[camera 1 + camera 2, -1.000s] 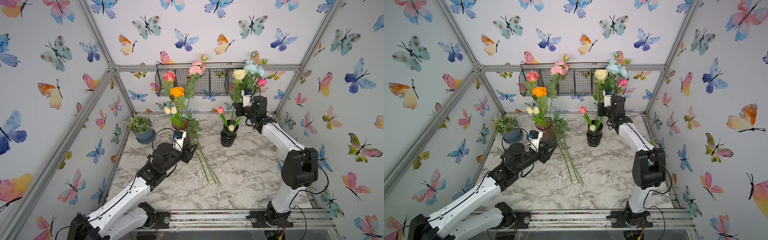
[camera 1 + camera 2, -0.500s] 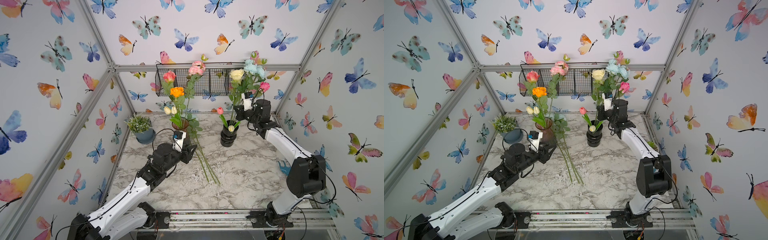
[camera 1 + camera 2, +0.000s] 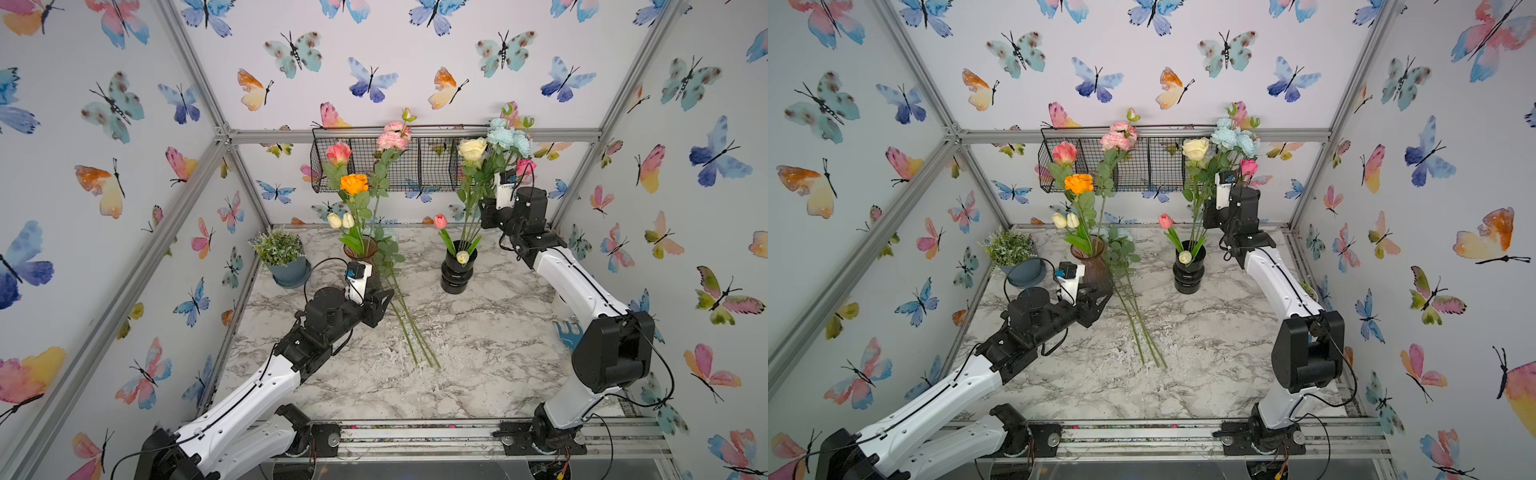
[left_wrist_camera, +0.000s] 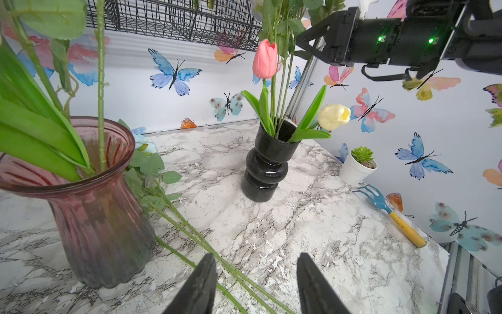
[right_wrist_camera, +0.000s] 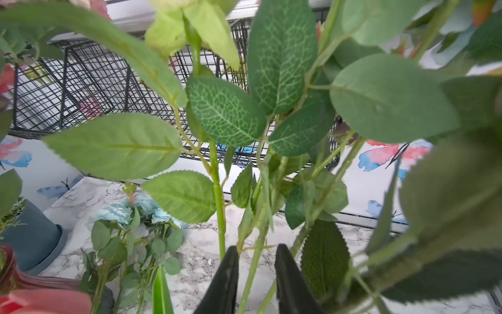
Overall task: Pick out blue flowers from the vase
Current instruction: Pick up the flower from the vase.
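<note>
1. the left gripper (image 4: 255, 257) hovers well above the marble table (image 3: 478, 353), jaws wide apart and holding nothing.
2. under and beyond it, the loose blue flowers (image 3: 411, 332) lie flat on the table. their long green stems run from the near middle up past the pink glass vase (image 4: 103, 217), and their pale aqua blooms rest on the marble behind that vase.
3. farther in, apart from the pink glass vase, the black vase (image 3: 458, 272) stands upright with several stems in it (a pink tulip (image 3: 440, 221) and a drooping cream tulip (image 3: 462, 257) among them).
4. above the black vase, the right gripper (image 5: 257, 248) sits in among the leaves. its jaws are narrowly parted, with one green stem running between them and a sliver of gap on each side. i cannot tell which flower that stem belongs to.
5. the standing blue flowers (image 3: 509, 139) rise from the black vase, their blooms topmost, beside a cream-yellow rose (image 3: 472, 148).
6. behind everything, a wire basket (image 3: 419, 166) hangs on the back wall.
</note>
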Controlling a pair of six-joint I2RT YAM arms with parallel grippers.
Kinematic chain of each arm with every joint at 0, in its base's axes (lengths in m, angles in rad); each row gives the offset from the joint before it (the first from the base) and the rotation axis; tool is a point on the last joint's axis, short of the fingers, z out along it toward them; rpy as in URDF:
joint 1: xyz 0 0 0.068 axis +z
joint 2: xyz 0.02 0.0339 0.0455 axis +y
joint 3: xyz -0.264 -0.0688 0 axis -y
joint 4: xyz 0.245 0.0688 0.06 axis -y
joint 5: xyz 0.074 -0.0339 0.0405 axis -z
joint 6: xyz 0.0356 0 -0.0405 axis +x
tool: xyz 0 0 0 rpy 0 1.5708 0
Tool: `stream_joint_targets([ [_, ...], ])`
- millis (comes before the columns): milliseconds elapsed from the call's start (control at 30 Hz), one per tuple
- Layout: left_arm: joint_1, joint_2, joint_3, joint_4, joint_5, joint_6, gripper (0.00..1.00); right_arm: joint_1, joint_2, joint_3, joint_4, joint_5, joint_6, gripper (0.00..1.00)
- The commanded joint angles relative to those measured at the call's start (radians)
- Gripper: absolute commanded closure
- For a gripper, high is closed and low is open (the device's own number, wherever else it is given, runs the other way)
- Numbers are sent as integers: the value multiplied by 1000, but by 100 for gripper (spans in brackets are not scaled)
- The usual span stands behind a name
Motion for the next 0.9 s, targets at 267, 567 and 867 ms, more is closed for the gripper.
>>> stream_joint_targets([
  [267, 17, -8, -7, 19, 13, 5, 51, 22, 85, 59, -36, 38, -11, 70],
  [567, 25, -4, -7, 16, 16, 5, 51, 22, 120, 79, -24, 48, -13, 65],
  [867, 31, -15, -10, 8, 15, 7, 51, 23, 142, 68, 3, 32, -5, 68],
])
